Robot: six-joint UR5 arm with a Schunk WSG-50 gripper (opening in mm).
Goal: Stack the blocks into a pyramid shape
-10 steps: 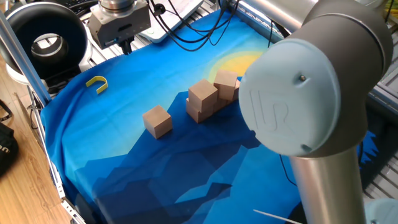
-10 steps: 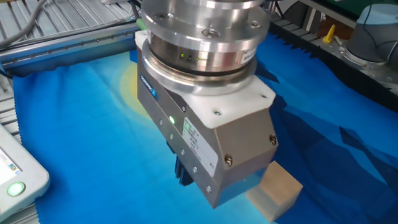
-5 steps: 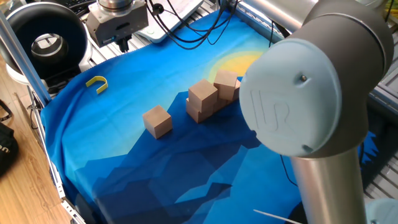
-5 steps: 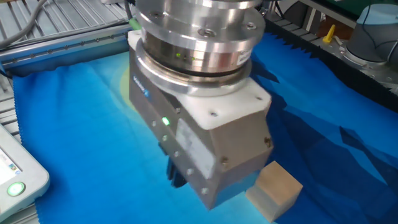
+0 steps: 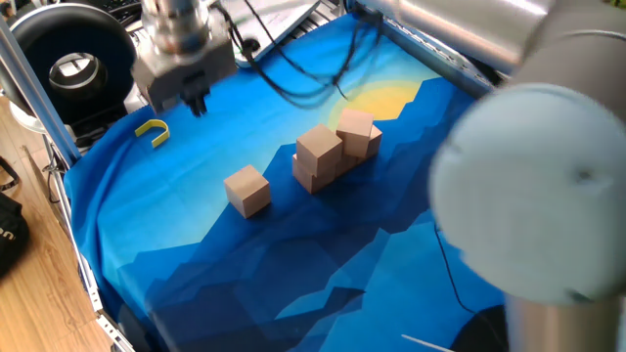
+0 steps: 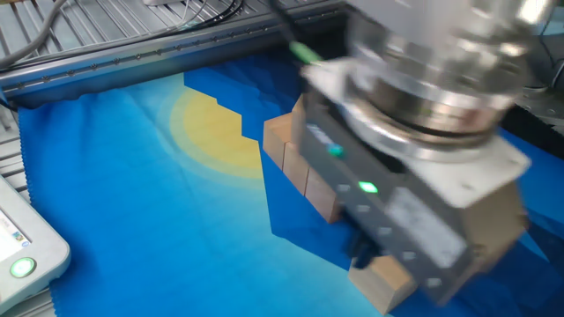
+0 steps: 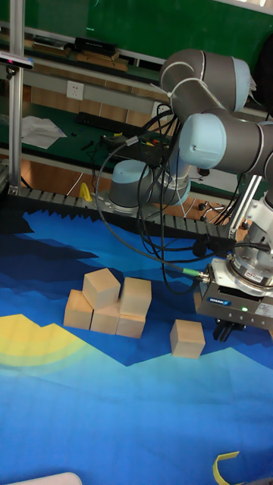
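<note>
Blue patterned cloth (image 5: 323,264) covers the desk, with a yellow sun patch at the far side. I see the pincer (image 7: 228,330) hanging empty above the cloth, just beside a lone block (image 7: 186,338); its fingers are nearly closed. Partial stack (image 7: 108,305): a bottom row with two blocks on top, well apart from the lone block (I cannot count the row reliably). Yellow hook piece (image 5: 153,131) lies near the cloth edge. Risk: a descent misaligned with the lone block would tip or shove it; later, an off-centre placement could topple the upper blocks.
</note>
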